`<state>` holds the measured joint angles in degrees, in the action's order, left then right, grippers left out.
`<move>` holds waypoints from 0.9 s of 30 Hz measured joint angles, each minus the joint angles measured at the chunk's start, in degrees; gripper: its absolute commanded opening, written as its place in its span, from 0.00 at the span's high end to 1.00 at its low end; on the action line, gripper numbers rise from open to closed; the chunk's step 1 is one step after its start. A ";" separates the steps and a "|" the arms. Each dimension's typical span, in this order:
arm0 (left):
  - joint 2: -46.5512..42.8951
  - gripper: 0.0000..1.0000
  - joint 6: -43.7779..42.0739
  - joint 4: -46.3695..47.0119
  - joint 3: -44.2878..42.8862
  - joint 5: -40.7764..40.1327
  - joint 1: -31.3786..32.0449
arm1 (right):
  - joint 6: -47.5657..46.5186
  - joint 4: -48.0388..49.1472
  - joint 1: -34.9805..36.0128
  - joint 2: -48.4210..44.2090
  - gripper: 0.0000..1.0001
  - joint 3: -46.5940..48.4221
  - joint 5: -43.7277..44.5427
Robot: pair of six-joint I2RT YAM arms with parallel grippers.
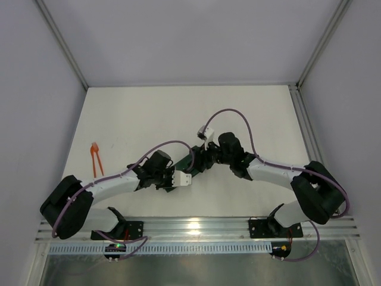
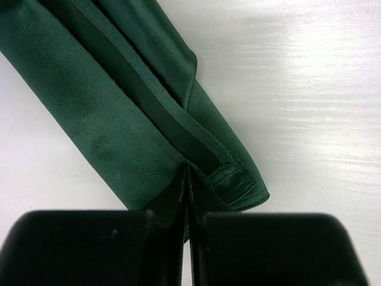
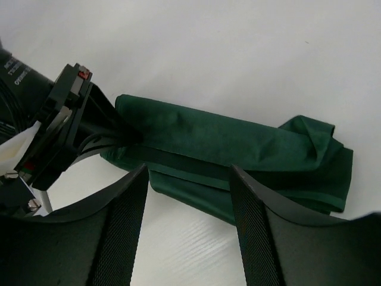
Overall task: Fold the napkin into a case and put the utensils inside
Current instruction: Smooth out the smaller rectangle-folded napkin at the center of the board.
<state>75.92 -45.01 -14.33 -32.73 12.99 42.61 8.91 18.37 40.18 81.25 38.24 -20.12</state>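
The dark green napkin (image 3: 226, 146) lies folded into a narrow oblong case on the table. In the top view only a sliver of it (image 1: 186, 161) shows between the two wrists. My left gripper (image 2: 188, 179) is shut on the hem at one end of the napkin (image 2: 119, 113); it also shows in the right wrist view (image 3: 65, 119). My right gripper (image 3: 187, 169) is open well above the napkin, its fingers spaced along the long edge, and holds nothing. The orange utensils (image 1: 95, 157) lie together at the table's left side, far from both grippers.
Both arms meet at mid-table, left gripper (image 1: 178, 170), right gripper (image 1: 199, 159). Purple cables (image 1: 229, 113) arch over each forearm. White walls close in the table (image 1: 178, 113) on three sides; a metal rail (image 1: 196, 226) runs along the near edge.
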 measured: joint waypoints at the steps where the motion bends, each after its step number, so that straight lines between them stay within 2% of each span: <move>1: -0.28 1.00 0.02 -0.11 0.17 0.09 0.00 | -2.82 1.03 -0.02 1.16 0.39 0.04 -2.82; 7: -2.95 1.00 0.26 -0.02 2.25 0.13 0.00 | -11.23 1.51 -0.31 13.97 0.38 7.23 -14.14; 11: -5.46 1.00 0.66 0.20 4.17 0.15 -0.02 | -14.29 0.52 1.25 20.76 0.36 10.40 -15.76; 17: -7.13 1.00 0.66 0.70 5.60 0.72 -0.42 | -18.36 2.95 6.73 20.59 0.34 6.05 -14.53; 27: -10.32 1.00 1.07 0.57 6.29 3.39 -1.44 | -22.18 7.56 7.98 20.26 0.33 3.56 -12.63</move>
<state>65.60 -43.94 -13.76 -26.44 16.38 41.17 -13.28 25.93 48.16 101.51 41.80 -32.75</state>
